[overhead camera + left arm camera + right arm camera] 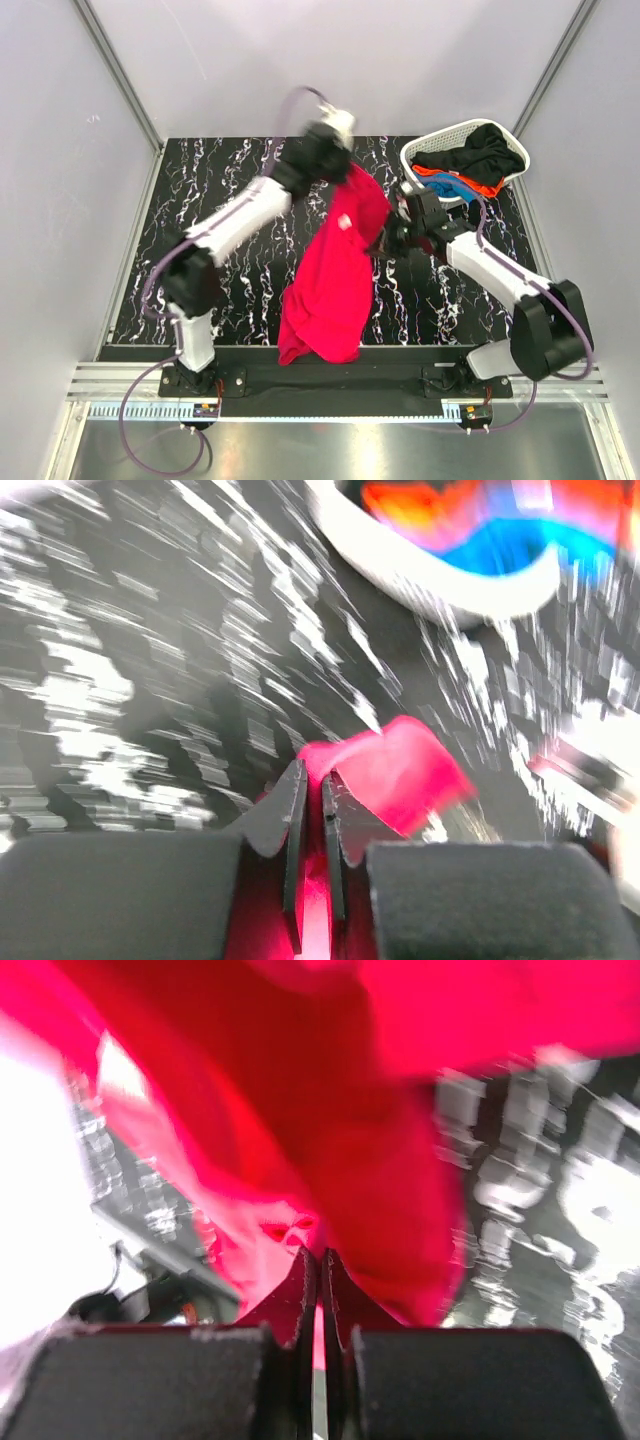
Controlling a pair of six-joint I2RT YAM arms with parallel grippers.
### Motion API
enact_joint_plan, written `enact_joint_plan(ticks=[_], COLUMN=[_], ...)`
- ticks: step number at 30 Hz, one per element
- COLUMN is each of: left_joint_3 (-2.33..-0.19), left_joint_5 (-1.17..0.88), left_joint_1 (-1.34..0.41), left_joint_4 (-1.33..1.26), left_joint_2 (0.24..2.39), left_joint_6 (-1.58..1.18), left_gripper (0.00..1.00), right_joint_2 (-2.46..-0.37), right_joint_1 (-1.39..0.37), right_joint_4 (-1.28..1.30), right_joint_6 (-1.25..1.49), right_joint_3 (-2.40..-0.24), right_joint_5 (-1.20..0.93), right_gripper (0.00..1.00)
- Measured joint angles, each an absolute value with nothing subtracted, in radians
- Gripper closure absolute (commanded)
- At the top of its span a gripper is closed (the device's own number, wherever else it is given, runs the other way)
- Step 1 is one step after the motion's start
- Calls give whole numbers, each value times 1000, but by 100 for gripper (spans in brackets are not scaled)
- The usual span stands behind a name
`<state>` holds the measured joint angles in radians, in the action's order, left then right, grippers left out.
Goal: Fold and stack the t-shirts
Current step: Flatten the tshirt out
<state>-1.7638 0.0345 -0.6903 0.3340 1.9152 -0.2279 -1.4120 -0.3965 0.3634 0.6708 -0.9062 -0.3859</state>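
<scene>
A large pinkish-red t-shirt [335,275] hangs lifted over the middle of the black marbled table [230,190], its lower end bunched near the front edge. My left gripper [345,172] is shut on its top edge at the back; the wrist view shows red cloth [400,770] pinched between the jaws of that gripper [312,775]. My right gripper [385,240] is shut on the shirt's right edge; the red cloth [330,1110] fills the right wrist view above that gripper [320,1255]. Black [480,155], orange [455,183] and blue [450,188] shirts lie in the basket.
A white lattice basket [425,150] stands at the back right of the table, also blurred in the left wrist view [450,590]. Grey walls and metal frame posts close in the table on the left, the back and the right.
</scene>
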Motion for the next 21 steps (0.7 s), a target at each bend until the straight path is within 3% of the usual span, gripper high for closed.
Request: enact_joint_plan(ticks=[5,13,16,21], left_joint_3=[-1772,-1803,-1899,-2117], left_joint_5=[-107,-226,-229,-156], left_joint_1=[-411,-181,-65,-26], left_joint_4=[348,402,446,500], left_joint_2=[1748,1480,1393,1298], left_joint_6=[-261,-250,-242,-147], left_gripper=[100,100,100,100], right_joint_2=[-1374,-1457,-1525,-1662], right_joint_1=[-530,-802,-870,-976], right_joint_4=[432,487,495,540], right_joint_6=[604,513,481,436], right_joint_3=[-1216,-1688,-1863,-2143], right_joint_5=[-413,-490,-527,-580], right_gripper=[100,100,100,100])
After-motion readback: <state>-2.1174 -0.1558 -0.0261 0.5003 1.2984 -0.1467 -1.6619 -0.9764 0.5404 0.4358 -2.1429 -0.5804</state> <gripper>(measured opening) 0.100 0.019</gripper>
